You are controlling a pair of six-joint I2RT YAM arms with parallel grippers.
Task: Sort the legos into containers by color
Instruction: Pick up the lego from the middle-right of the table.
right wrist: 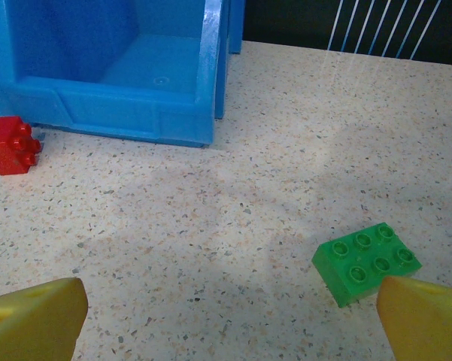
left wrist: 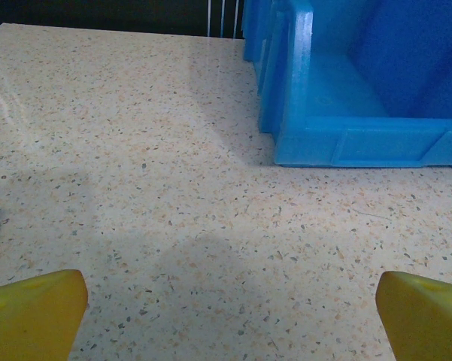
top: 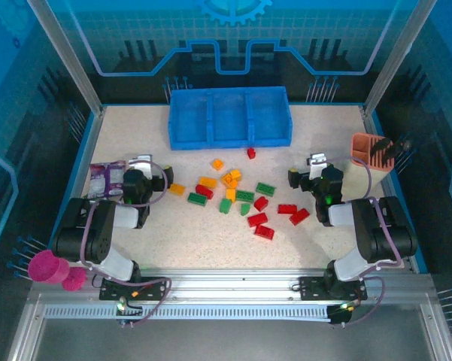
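Legos all lie loose mid-desk, none in the tray at the far edge yet; your left end effector and right end effector flank the pile wide open, empty, so either can start picking.

Bright, even overhead light washes the speckled table in the top view, tinted blue by the surrounding panels. Both wrist views show broad, soft shadows on the table's near part and a pale sheen toward its far edge. The blue tray is crisp.
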